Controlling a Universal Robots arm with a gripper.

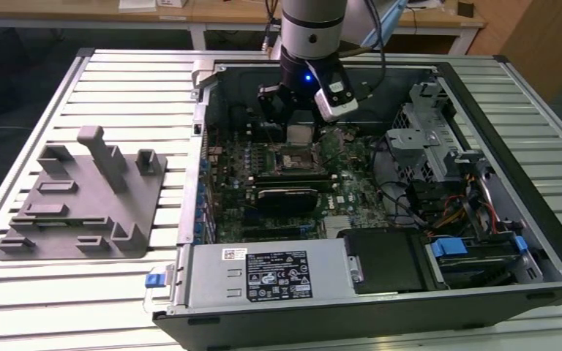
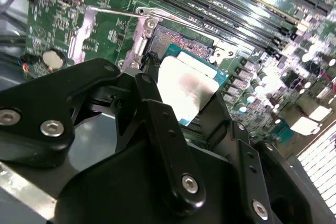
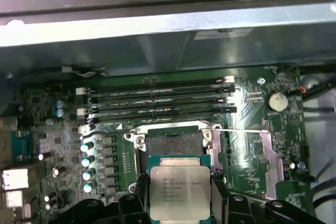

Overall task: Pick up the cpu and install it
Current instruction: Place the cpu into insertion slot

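My gripper (image 3: 180, 205) is pinching the chip (image 3: 180, 188) by two opposite edges, one black finger (image 3: 137, 205) on each side and the silver top left bare. The second wrist view agrees: the chip (image 2: 185, 88) is clamped between the fingers (image 2: 160, 124) and looks roughly level.

It hangs over the board and isn't seated. In the exterior view the chip (image 1: 301, 134) sits just at twelve o'clock of the open socket (image 1: 293, 157), near but apart from it. In the first wrist view the socket (image 3: 175, 141) shows its bare contact field with the frame swung clear.

I judge the chip light, thin and stiff, so nothing will flex. The metal lid looks smooth and could slip under a weak pinch, and the underside and the socket's contacts are the fragile parts. The edges are the right place to hold it, never the faces.

Further out are the memory slots (image 3: 157, 98) beyond the socket, and a coin battery (image 3: 276, 100). In the exterior view the motherboard (image 1: 354, 186) fills the open computer case (image 1: 515, 95). A power supply (image 1: 261, 274) lies at six o'clock of the socket, and the grey fixture plate (image 1: 76, 212) sits on the slatted table (image 1: 135, 88) at nine o'clock of the case.
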